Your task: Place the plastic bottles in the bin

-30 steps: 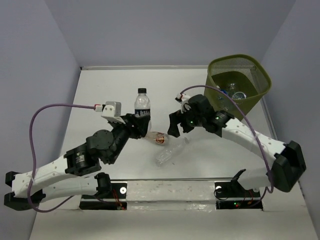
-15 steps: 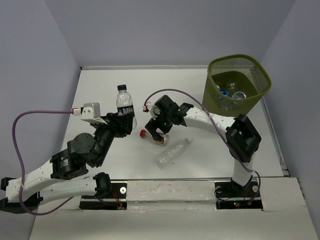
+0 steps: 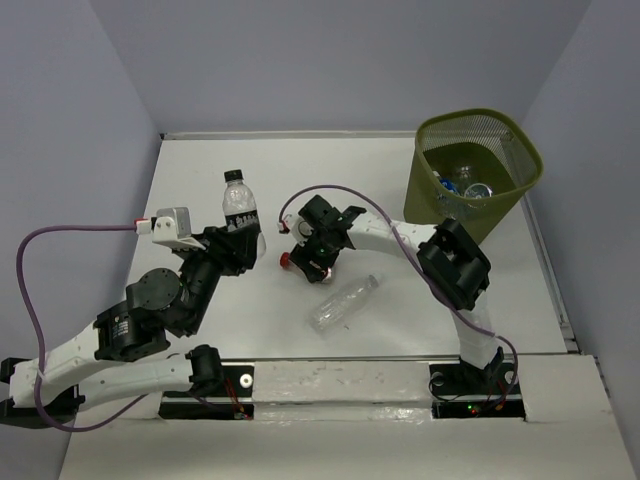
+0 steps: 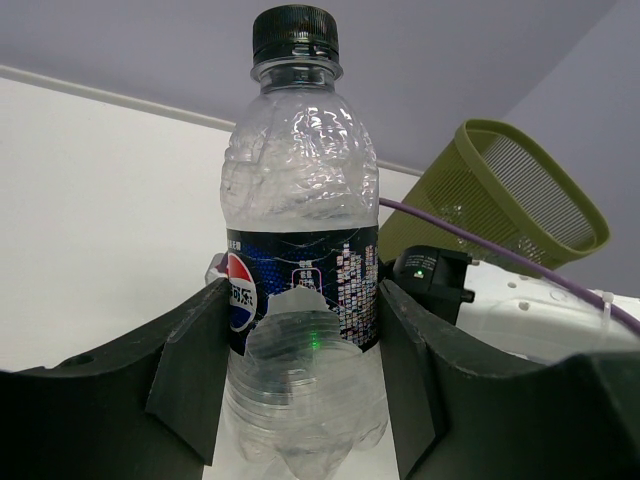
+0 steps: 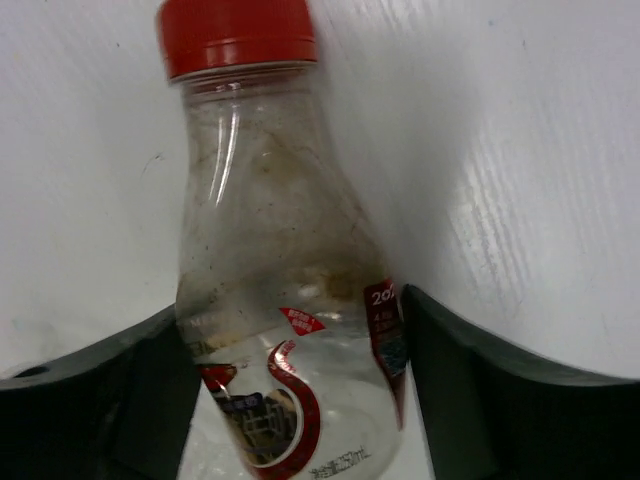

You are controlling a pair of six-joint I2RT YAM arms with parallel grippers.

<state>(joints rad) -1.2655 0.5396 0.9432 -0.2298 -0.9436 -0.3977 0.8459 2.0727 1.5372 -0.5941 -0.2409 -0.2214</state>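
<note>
My left gripper (image 3: 243, 233) is shut on an upright clear bottle with a dark blue label and black cap (image 3: 239, 203), left of the table's centre. In the left wrist view the bottle (image 4: 300, 200) stands between both fingers of the gripper (image 4: 305, 370). My right gripper (image 3: 306, 262) is low over the table centre, closing on a red-capped bottle (image 3: 287, 262) lying on the table. In the right wrist view both fingers of the gripper (image 5: 290, 400) are at the bottle's sides (image 5: 270, 240). A label-less clear bottle (image 3: 345, 302) lies nearer the front. The olive mesh bin (image 3: 530, 155) stands at the far right.
Several bottles (image 3: 468, 182) lie inside the bin. The bin also shows in the left wrist view (image 4: 520, 200). Purple cables loop from both wrists. The right arm's elbow (image 3: 455, 265) stands between the table centre and the bin. The table is walled at the back and sides.
My left gripper has moved left with the dark-labelled bottle in it. My right gripper came down and slightly left to the red-capped bottle and is closing on it.
</note>
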